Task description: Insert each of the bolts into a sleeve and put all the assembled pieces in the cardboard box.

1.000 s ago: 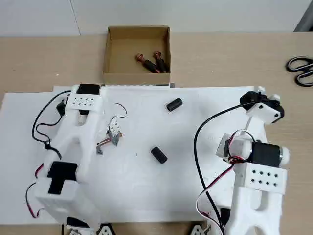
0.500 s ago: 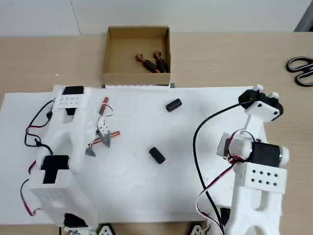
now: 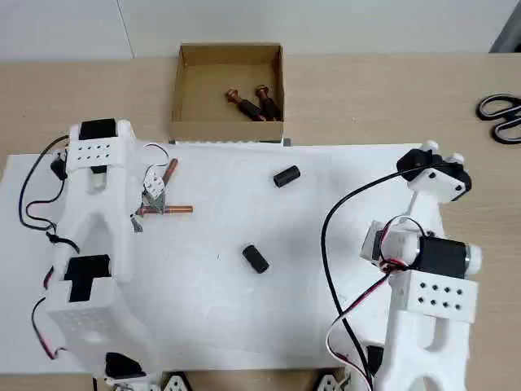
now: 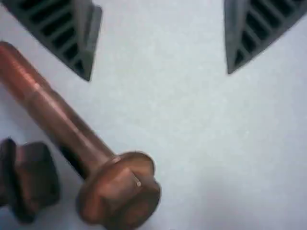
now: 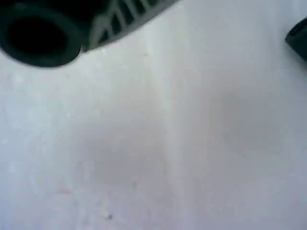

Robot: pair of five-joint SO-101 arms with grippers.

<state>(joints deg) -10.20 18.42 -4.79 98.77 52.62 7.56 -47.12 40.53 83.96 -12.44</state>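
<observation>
My left gripper (image 4: 158, 72) is hanging wide open over the white sheet (image 4: 216, 153), with a copper bolt (image 4: 72, 129) right beside one of its fingers (image 4: 67, 33).

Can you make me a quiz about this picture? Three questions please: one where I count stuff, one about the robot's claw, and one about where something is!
1. How many black sleeves lie loose on the white sheet?
A one
B two
C five

2. The left gripper, near the two bolts, is:
A open
B shut on a bolt
C shut on a sleeve

3. The scissors are:
A on the white sheet
B on the bare wooden table
C in the left gripper

Answers:
1 B: two lie apart on the sheet.
2 A: its jaws stand wide apart with nothing between them.
3 B: they lie on wood, past the sheet's edge.
</observation>
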